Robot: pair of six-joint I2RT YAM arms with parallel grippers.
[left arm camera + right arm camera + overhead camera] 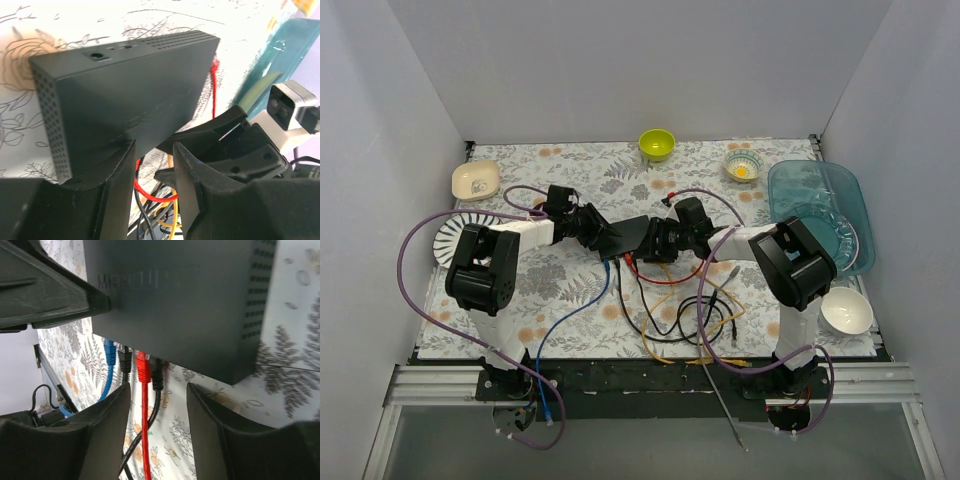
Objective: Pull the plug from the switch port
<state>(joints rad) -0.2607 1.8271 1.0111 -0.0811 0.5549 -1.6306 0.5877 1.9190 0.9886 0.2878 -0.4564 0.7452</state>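
Red plug [142,368] just beyond right fingers [107,432]

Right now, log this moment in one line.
left hand: resting on switch | right hand: open, at red plug | red plug: not yet pulled

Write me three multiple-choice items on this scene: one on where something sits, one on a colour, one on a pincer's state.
1. The green bowl sits at which edge of the floral mat? A far; B near; C left.
2. In the network switch, the plug between the two black plugs is: A white; B red; C green.
3. The right pincer is: A shut on a plug; B shut on a cable; C open.

1 A, it lies at the top of the overhead view.
2 B, the right wrist view shows red there.
3 C, its fingers stand apart, with the plugs untouched between them.
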